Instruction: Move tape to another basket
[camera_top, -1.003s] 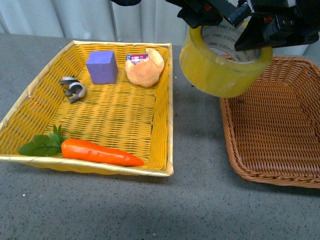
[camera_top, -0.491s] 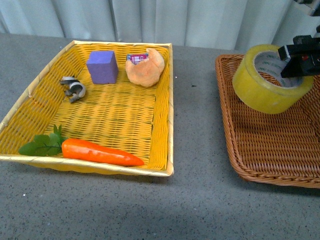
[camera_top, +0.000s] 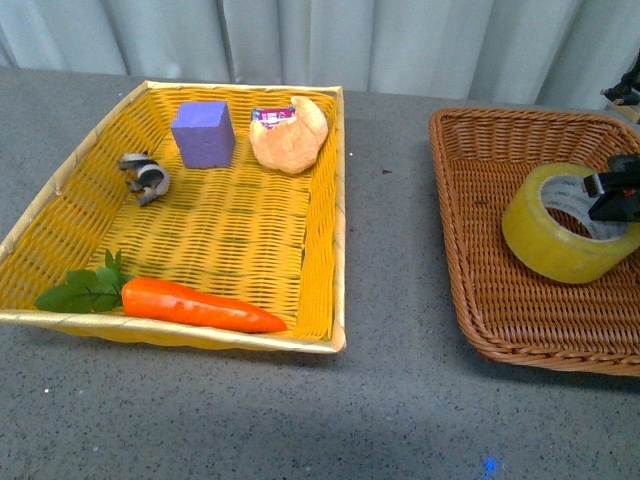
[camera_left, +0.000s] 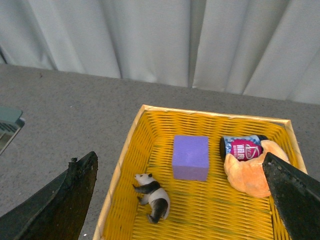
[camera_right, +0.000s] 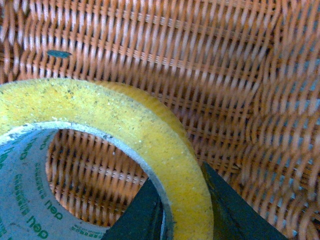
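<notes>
Right jaws on tape (camera_top: 558, 242) in basket (camera_top: 492, 312)

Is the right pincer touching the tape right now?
Touching. The right wrist view shows the right pincer straddling the tape, with its fingers pressed against the inner and outer faces of the roll's wall and no gap visible.

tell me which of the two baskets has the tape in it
The dark brown basket on the right: the tape is inside it, gripped by the right tool. The yellow basket has no tape.
</notes>
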